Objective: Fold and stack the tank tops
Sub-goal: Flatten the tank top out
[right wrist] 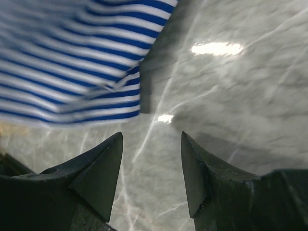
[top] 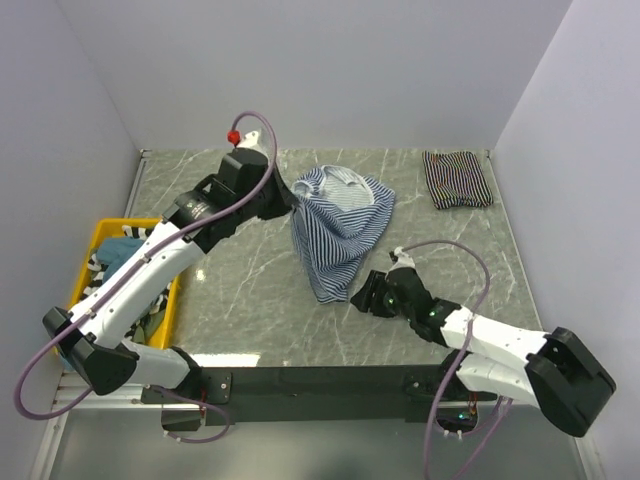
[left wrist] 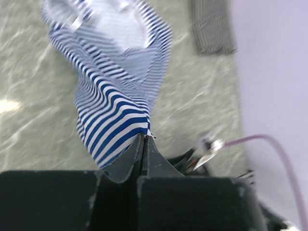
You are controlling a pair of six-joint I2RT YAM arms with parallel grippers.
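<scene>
A blue-and-white striped tank top hangs from my left gripper, which is shut on its edge and holds it above the table, its lower end trailing down. In the left wrist view the jaws are pressed together on the striped cloth. My right gripper is open and empty, low over the table just right of the top's lower corner. A folded black-and-white striped tank top lies at the back right; it also shows in the left wrist view.
A yellow bin with more striped clothes stands at the left edge of the marble table. White walls close in the back and both sides. A black rail runs along the near edge.
</scene>
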